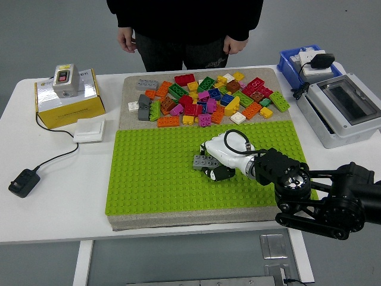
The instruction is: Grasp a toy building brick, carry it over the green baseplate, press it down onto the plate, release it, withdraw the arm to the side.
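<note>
White table [53, 208] with grey mat [134, 113], yellow box [68, 104], blue bin [292, 62].

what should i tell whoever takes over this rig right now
Right robot hand: shut on a grey brick, held over the middle of the green baseplate.
Left robot hand: not in view.
Loose brick pile: on the mat at the far edge of the baseplate. A person stands at the far side, hands at their sides, touching nothing.
Done: brick grasped and carried over the plate.
Left: press it onto the studs (cannot tell if it is seated yet), release, withdraw the arm to the right side.
</note>
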`<action>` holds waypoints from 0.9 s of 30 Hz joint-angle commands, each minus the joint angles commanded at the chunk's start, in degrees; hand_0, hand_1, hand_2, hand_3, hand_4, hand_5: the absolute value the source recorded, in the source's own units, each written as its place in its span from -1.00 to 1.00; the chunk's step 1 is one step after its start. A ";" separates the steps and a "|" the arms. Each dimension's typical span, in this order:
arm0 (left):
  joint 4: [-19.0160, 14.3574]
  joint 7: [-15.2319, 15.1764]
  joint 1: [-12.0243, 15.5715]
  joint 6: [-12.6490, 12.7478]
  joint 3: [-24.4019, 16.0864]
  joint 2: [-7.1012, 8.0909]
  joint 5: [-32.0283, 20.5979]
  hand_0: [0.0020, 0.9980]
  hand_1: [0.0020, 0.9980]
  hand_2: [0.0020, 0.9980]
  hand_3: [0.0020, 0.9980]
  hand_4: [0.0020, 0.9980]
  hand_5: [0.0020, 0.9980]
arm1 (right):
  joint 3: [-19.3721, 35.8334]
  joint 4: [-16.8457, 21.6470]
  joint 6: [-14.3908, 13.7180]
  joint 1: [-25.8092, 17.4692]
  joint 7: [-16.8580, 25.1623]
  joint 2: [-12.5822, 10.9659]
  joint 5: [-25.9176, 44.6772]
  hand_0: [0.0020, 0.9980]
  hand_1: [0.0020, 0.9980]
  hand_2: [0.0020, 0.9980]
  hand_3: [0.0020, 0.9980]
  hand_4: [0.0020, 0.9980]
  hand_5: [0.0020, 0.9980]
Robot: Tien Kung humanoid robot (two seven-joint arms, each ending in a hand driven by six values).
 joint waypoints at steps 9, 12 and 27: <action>0.00 0.07 0.24 0.05 -0.26 0.03 0.13 0.34 0.35 0.34 0.48 -0.21 0.09 | -0.79 3.28 0.42 -0.09 0.01 -1.80 0.23 -0.90 -0.66 -0.30 -0.27 -0.06 -0.38; 0.00 0.04 0.24 0.06 -0.36 0.07 0.16 0.34 0.35 0.34 0.48 -0.21 0.09 | -0.81 3.76 0.51 -0.26 -0.02 -2.21 0.36 -0.90 -0.65 -0.30 -0.27 -0.06 -0.38; 0.00 0.00 0.03 0.07 -0.35 0.01 0.14 0.34 0.35 0.34 0.49 -0.21 0.09 | -0.85 2.31 -0.21 -0.51 0.90 -2.07 0.88 -0.90 -0.65 -0.30 -0.27 -0.06 -0.38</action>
